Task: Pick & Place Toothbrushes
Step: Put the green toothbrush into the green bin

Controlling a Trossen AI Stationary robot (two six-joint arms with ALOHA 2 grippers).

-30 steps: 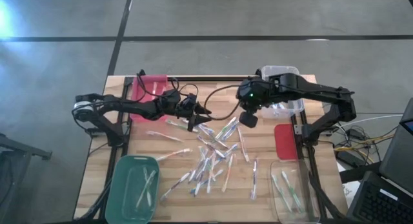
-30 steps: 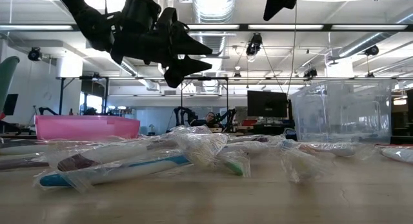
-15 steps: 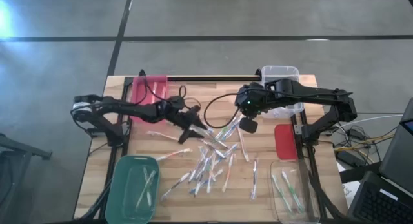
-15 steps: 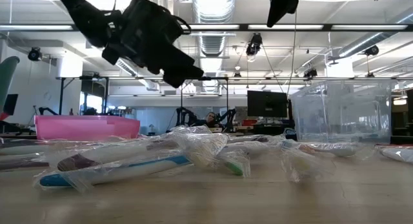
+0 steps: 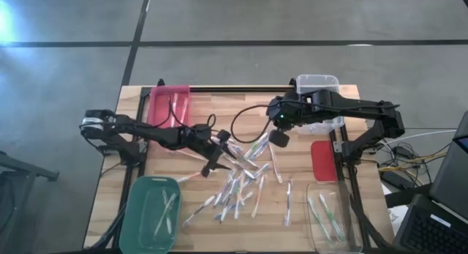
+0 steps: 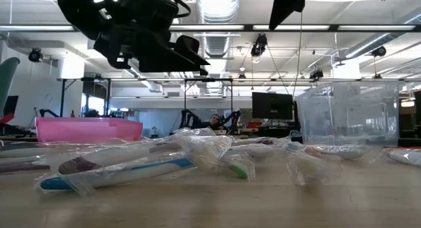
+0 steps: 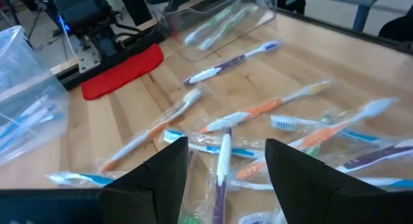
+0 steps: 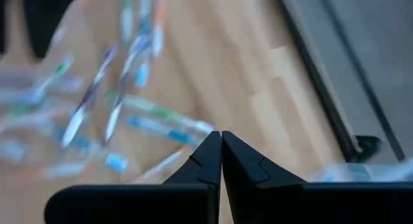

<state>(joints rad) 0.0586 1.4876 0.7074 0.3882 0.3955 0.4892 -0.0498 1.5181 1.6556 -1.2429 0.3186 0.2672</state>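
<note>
Two grippers above unlabelled toothbrushes [image 5: 241,182]: left fingers [image 7: 169,164] spread, right fingers [image 8: 248,164] clenched empty.

From overhead I am seeing a grey concrete floor [image 5: 256,16] crossed by dark seam lines, with glare blooming at the far left edge. The wooden table [image 5: 296,214] is sitting on it, its planks running across. A laptop [image 5: 442,195] and loose cables [image 5: 409,148] are lying off to the right. Looking level across the tabletop, I am facing an open workshop: long strip lights [image 6: 217,4] are glowing along the ceiling between exposed ducts, a dark monitor [image 6: 271,104] is standing in the distance, and a person [image 6: 213,120] is sitting far back.
</note>
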